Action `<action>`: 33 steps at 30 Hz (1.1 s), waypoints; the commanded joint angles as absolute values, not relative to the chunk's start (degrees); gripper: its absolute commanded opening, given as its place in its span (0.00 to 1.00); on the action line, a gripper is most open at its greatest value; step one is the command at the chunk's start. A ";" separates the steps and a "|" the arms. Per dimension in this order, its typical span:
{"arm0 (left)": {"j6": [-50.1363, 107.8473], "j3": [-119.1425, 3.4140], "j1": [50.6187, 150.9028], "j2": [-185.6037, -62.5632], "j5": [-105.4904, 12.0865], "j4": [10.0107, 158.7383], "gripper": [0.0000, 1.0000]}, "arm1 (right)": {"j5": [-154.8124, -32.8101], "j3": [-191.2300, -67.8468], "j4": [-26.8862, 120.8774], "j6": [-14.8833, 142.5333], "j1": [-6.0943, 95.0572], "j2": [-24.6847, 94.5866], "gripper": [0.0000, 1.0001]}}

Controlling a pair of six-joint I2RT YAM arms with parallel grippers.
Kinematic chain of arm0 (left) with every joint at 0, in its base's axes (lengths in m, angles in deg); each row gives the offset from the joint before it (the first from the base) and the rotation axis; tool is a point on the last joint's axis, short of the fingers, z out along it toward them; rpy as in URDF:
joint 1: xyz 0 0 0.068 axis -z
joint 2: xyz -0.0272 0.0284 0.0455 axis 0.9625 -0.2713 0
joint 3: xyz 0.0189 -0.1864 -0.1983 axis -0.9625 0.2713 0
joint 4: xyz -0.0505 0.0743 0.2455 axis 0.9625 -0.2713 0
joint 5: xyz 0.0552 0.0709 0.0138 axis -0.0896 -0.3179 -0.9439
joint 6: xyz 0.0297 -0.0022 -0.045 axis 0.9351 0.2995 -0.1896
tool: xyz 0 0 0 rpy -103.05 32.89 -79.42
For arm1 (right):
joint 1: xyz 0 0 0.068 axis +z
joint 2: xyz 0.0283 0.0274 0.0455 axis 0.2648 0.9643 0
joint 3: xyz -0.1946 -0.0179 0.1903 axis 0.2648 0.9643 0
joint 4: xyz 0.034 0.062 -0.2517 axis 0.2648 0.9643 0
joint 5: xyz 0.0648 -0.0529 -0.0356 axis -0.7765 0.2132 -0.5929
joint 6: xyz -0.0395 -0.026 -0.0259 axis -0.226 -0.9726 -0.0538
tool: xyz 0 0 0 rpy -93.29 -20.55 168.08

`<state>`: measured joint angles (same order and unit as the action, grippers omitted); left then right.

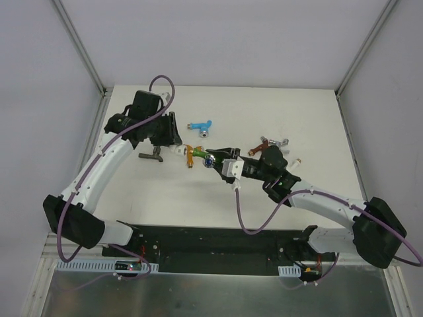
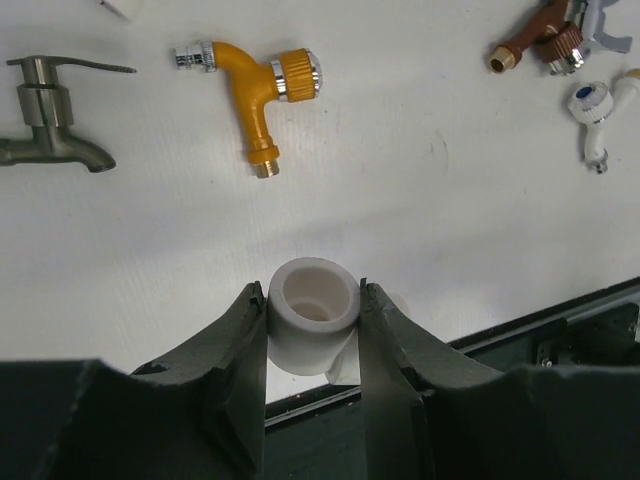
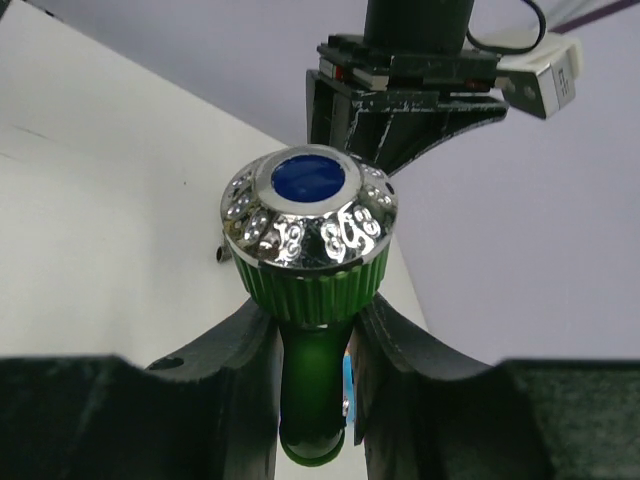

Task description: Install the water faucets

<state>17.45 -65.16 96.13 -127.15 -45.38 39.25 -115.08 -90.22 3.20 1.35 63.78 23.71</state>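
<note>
My left gripper (image 2: 315,292) is shut on a stubby white pipe fitting (image 2: 314,318), its open bore facing outward, well above the table. My right gripper (image 3: 315,325) is shut on the green water faucet (image 3: 308,262), gripping its neck below the chrome, blue-capped knob. In the top view the green faucet (image 1: 210,160) hangs near the left gripper (image 1: 174,146), with the orange faucet (image 1: 191,155) lying between them. On the table also lie the dark grey faucet (image 2: 50,115), the blue faucet (image 1: 200,125), the reddish-brown faucet (image 2: 530,40), the silver faucet (image 2: 603,30) and the white faucet (image 2: 597,108).
The black base rail (image 1: 218,241) runs along the table's near edge. Grey enclosure walls and metal posts (image 1: 82,46) frame the white table (image 1: 218,198). A small brass-tipped part (image 1: 299,160) lies at the right, beside the right arm.
</note>
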 commanded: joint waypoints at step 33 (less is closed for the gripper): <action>19.43 -75.61 95.97 -121.54 -45.47 26.37 0.00 | -121.86 -103.91 19.15 -41.42 66.42 29.28 0.00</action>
<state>21.10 -72.98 95.95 -121.73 -46.43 26.17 -122.14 -102.48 22.22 -36.40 65.94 29.81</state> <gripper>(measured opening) 0.347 0.349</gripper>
